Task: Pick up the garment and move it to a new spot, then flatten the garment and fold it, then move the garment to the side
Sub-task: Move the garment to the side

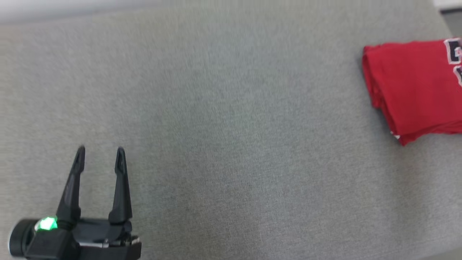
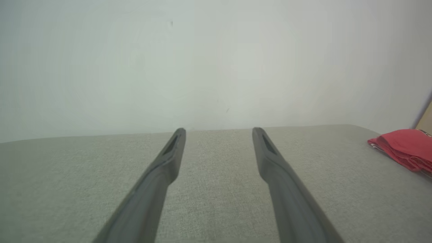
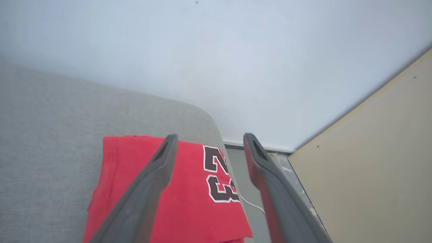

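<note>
Garment (image 1: 411,86) setting: a wide grey surface (image 1: 216,137) spreads across the head view, with a pale wall (image 2: 202,67) behind it and a beige panel (image 3: 371,162) off its right end.
Garment itself: red, folded into a compact stack, lying at the far right end of the grey surface near its rounded corner. Whether its outer edge hangs over the side, I cannot tell.
Left gripper (image 1: 100,151): low at the left, well apart from the garment, fingers spread and holding nothing.
Right gripper (image 3: 210,136): held high, short of the garment, fingers spread wide with nothing between them. They do not touch the cloth.
Number print (image 3: 217,179): dark figures edged in white, facing up on the top layer.
White cable (image 3: 251,204): on the floor just past the edge.
Step in hand: the fold looks done and the garment sits at the side, so this is likely the last placing.
Doing it well: keep the right gripper clear so the fingertips do not drag the top layer. If nudging, push inward, away from the edge.
</note>
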Motion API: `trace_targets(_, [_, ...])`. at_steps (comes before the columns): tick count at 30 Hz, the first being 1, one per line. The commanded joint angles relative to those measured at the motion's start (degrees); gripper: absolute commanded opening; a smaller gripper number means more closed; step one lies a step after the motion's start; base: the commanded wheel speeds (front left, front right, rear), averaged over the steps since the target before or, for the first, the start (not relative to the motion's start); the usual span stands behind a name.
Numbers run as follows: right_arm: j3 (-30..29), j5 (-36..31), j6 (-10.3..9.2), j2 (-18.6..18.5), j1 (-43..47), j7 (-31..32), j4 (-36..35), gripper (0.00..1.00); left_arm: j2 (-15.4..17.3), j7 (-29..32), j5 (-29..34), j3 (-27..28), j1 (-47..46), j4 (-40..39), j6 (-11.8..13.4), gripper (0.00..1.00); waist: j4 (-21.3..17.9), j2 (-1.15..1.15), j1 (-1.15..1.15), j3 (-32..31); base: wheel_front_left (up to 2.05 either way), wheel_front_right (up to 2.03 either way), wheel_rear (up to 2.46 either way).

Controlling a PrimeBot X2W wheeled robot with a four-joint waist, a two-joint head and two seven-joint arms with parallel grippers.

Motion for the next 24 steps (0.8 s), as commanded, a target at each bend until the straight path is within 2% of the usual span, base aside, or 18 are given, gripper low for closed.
trace_targets(1, [0.06, 0.96, 0.0, 1.05, 1.85, -1.75, -1.07, 1.0, -0.35, -0.14, -0.73, 0.4, 1.35, 0.46, 0.35, 1.0, 0.78, 0.0, 0.01, -5.42, 0.0, 0.0, 0.0])
trace_targets(7, [1.39, 5.18, 0.0, 5.95, 9.96, -8.64, -6.04, 1.0, -0.95, -0.15, -2.21, 2.02, 4.9, 2.48, 1.96, 1.0, 2.15, 0.0, 0.01, -11.94, 0.0, 0.0, 0.0])
trace_targets(13, [4.41, 9.19, 0.0, 9.08, 18.38, -13.39, -6.8, 1.0, -1.07, -0.14, -6.02, 2.65, 8.43, 3.66, 4.23, 1.0, 3.81, 0.0, 0.01, -17.49, 0.0, 0.0, 0.0])
trace_targets(18, [6.45, 10.91, 0.0, 12.09, 23.78, -16.61, -6.41, 1.0, -1.09, -0.14, -7.11, 3.03, 10.82, 4.99, 5.88, 1.0, 5.2, 0.0, 0.01, -19.59, 0.0, 0.0, 0.0])
trace_targets(24, [7.39, 11.19, 0.0, 15.48, 27.9, -20.0, -5.66, 1.0, -1.06, -0.14, -7.22, 3.32, 12.37, 7.41, 6.17, 1.0, 6.95, 0.0, 0.01, -20.69, 0.0, 0.0, 0.0])
